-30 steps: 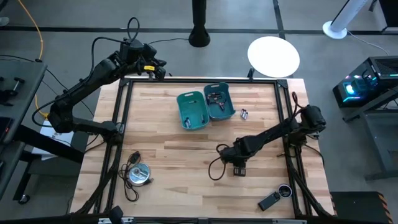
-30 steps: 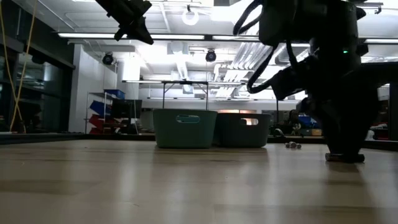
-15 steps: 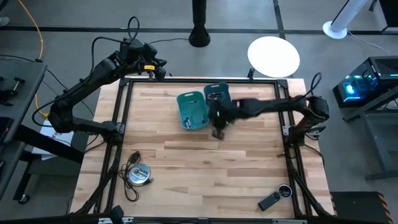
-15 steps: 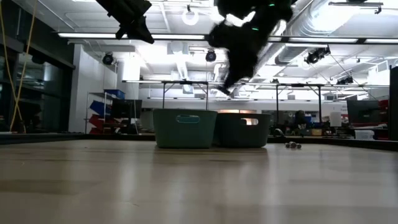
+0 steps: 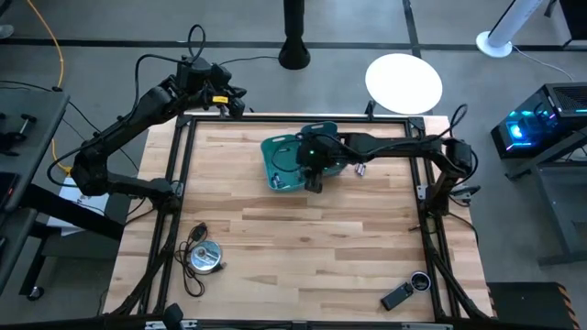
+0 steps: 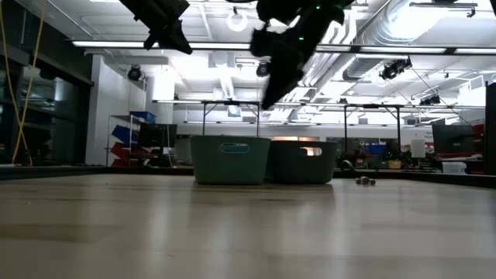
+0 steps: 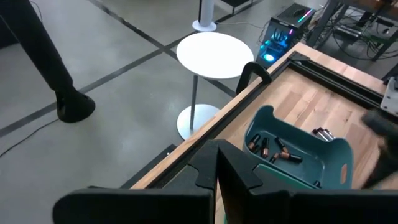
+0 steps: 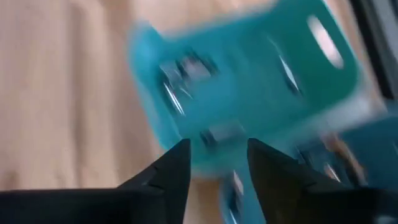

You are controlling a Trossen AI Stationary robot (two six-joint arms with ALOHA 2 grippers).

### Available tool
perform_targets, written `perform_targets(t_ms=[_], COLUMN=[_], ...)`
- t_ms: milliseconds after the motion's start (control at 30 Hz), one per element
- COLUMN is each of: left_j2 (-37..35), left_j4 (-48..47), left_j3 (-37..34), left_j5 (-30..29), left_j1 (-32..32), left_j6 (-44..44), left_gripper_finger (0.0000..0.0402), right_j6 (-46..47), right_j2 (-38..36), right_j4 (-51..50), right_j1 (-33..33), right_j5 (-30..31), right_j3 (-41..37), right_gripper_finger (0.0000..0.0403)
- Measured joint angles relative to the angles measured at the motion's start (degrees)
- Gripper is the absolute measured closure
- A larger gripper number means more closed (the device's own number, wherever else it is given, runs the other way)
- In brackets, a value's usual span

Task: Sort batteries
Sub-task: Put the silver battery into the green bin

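Two teal bins stand side by side near the table's far edge: the left bin [image 5: 280, 167] [image 6: 230, 159] and the right bin [image 5: 328, 137] [image 6: 302, 161]. The right bin [image 7: 298, 163] holds several dark batteries [image 7: 273, 149]. Two loose batteries [image 5: 360, 168] [image 6: 364, 181] lie on the wood right of the bins. My right gripper [image 5: 314, 181] [image 6: 271, 94] hangs in the air over the left bin's near right corner; its wrist view looks down, blurred, into a teal bin [image 8: 249, 81] with batteries [image 8: 180, 74]. My left gripper [image 5: 229, 99] [image 7: 216, 171] waits shut, raised over the far left corner.
A black frame rail [image 5: 183, 174] runs around the table top. A silver disc with a black cable [image 5: 204, 257] lies near the near left corner, and a black gadget [image 5: 404, 293] near the near right corner. A white round stand [image 5: 404, 81] is beyond the far edge.
My right gripper has risen from the table's near right part. It has swung toward the far edge and to the left, and now hangs above the bins. The bins and the loose batteries have stayed where they were.
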Motion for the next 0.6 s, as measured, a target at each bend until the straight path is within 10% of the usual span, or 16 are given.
perform_targets(t_ms=[233,600], left_j2=[0.00,0.00], left_j4=[0.07,0.60], left_j3=[0.00,0.01], left_j5=[0.03,0.02], left_j1=[0.00,0.00], left_j6=[-0.94,-0.98], left_gripper_finger=[0.0402,0.0402], right_j6=[16.13,54.28], right_j2=[-9.53,-28.14], right_j4=[-16.56,-4.37], right_j1=[-7.34,-23.89], right_j5=[4.98,-0.60], right_j3=[-11.73,-42.36], right_gripper_finger=[0.0235,0.0236])
